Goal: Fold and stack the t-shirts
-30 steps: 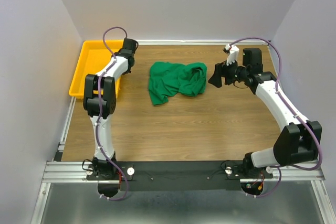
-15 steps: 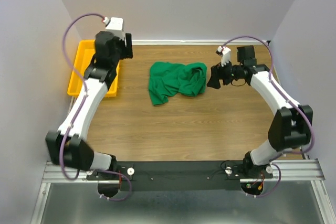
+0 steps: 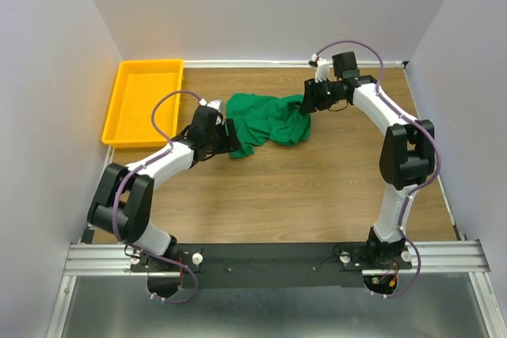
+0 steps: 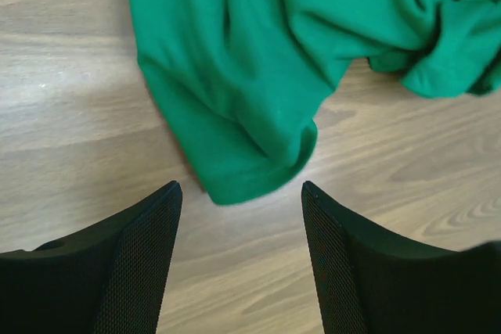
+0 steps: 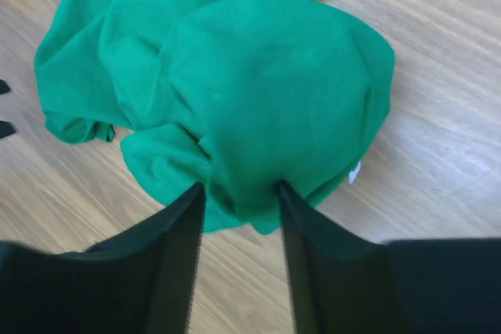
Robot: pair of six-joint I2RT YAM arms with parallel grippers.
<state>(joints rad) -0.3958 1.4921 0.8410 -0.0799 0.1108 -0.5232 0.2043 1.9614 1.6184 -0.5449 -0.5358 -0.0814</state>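
Observation:
The green t-shirt (image 3: 265, 123) lies crumpled on the wooden table at back centre. My left gripper (image 3: 230, 136) is low at the shirt's near left edge and open. In the left wrist view its jaws (image 4: 241, 193) stand part open above the wood, with a shirt corner (image 4: 250, 170) between their tips. My right gripper (image 3: 306, 106) is at the shirt's right edge, closing. In the right wrist view its fingertips (image 5: 239, 189) straddle a bulge of the shirt (image 5: 258, 91). A small white label (image 5: 354, 170) peeks out beside it.
A yellow tray (image 3: 119, 108) stands at the back left of the table (image 3: 285, 195). Grey walls close in the back and both sides. A black rail with the arm bases runs along the near edge.
The left arm swung from over the yellow tray to the shirt's near left edge. The right gripper moved left onto the shirt's right edge. The shirt has not moved.

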